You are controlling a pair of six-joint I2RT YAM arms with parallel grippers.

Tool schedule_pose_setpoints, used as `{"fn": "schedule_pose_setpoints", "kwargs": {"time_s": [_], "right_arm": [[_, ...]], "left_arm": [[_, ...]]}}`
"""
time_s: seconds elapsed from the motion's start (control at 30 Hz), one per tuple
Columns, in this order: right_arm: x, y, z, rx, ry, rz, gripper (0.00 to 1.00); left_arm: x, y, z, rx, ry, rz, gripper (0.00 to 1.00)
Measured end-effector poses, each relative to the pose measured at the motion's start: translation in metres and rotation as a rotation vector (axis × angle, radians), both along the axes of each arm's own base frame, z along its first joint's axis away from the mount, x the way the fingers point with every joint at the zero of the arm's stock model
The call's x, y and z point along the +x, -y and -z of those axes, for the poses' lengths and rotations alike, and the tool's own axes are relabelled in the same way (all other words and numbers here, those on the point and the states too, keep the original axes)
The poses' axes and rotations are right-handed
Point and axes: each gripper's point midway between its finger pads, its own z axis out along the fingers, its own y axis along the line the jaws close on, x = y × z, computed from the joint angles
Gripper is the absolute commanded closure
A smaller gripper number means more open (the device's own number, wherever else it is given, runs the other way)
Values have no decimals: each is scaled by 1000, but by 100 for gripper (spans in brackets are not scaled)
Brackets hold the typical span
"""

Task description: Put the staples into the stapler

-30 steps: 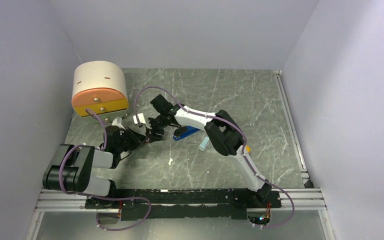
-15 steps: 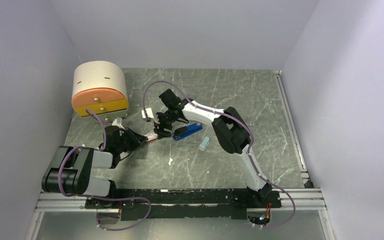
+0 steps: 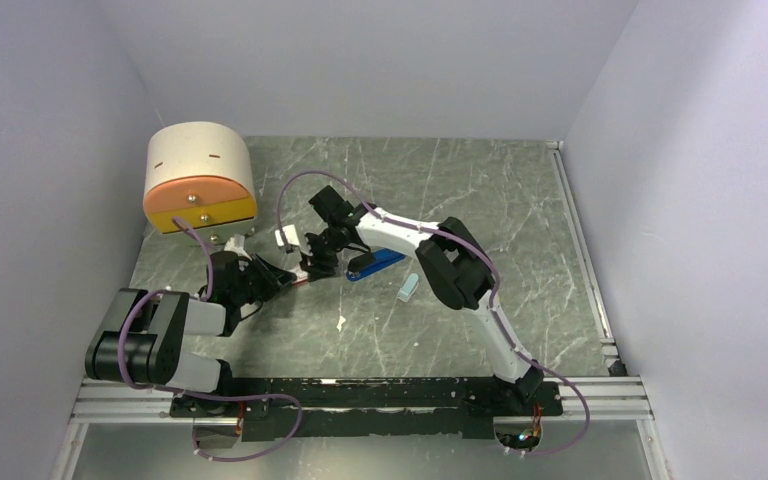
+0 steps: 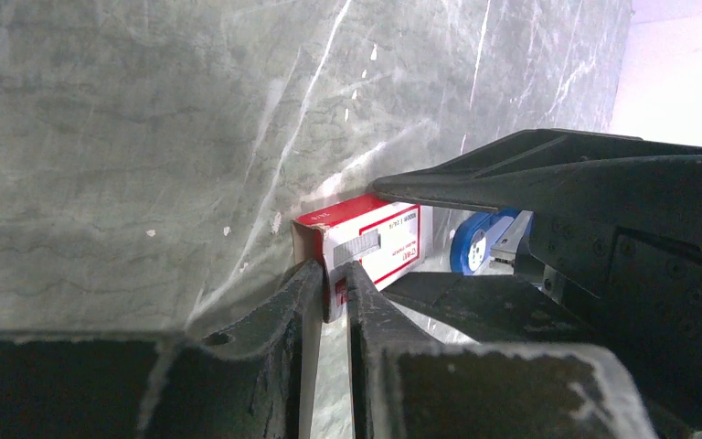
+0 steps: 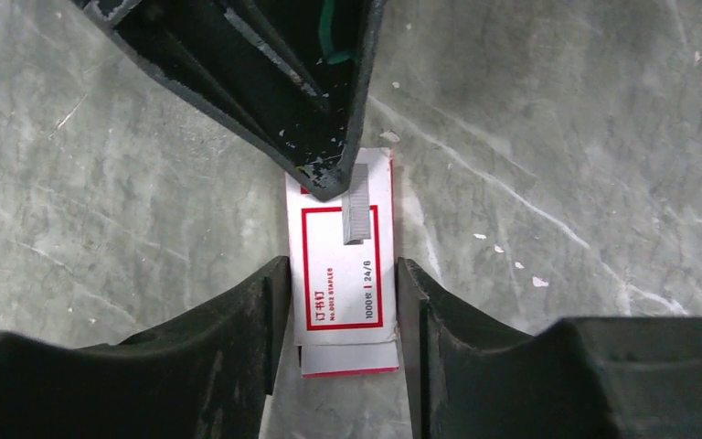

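The staples' red-and-white box (image 5: 343,274) lies between both grippers; it also shows in the left wrist view (image 4: 379,240) and the top view (image 3: 301,279). A small grey ribbed rectangle (image 5: 356,206) shows on its top face; I cannot tell whether it is printed. My left gripper (image 4: 332,276) (image 3: 280,275) is shut on one end of the box. My right gripper (image 5: 343,265) (image 3: 317,263) has its fingers against the box's two long sides. The inner tray (image 5: 349,358) sticks out slightly. The blue stapler (image 3: 378,261) lies just right of the grippers, partly under the right arm.
A cream and orange block (image 3: 200,178) stands at the back left. A small pale-blue piece (image 3: 408,288) lies right of the stapler. Walls close in the marble table (image 3: 480,200) on three sides. The stapler's blue end (image 4: 475,247) shows behind the box.
My right gripper lifted back and to the right off the box half a second ago, and is now back down around it. My left gripper has kept still on the box.
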Motion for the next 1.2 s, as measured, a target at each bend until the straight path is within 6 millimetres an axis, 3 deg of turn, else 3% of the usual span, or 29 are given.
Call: {"fn": "schedule_pose_setpoints", "kwargs": {"time_s": [0.37, 0.67, 0.83, 0.93, 1.03, 1.2], "right_arm": [[2, -5, 0, 9, -7, 23, 55], [7, -12, -1, 65, -28, 89, 30], [17, 4, -11, 89, -61, 161, 28], [28, 15, -24, 108, -52, 196, 32], [35, 21, -33, 121, -36, 196, 33], [30, 23, -37, 96, -36, 149, 32]], "left_arm": [[1, 4, 1, -26, 3, 24, 77], [1, 2, 1, -19, 0, 13, 76], [0, -2, 0, -7, -9, -6, 68], [0, -3, -1, -2, -9, -12, 66], [0, -3, -2, -1, -7, -13, 67], [1, -4, 0, 4, -12, -11, 73]]}}
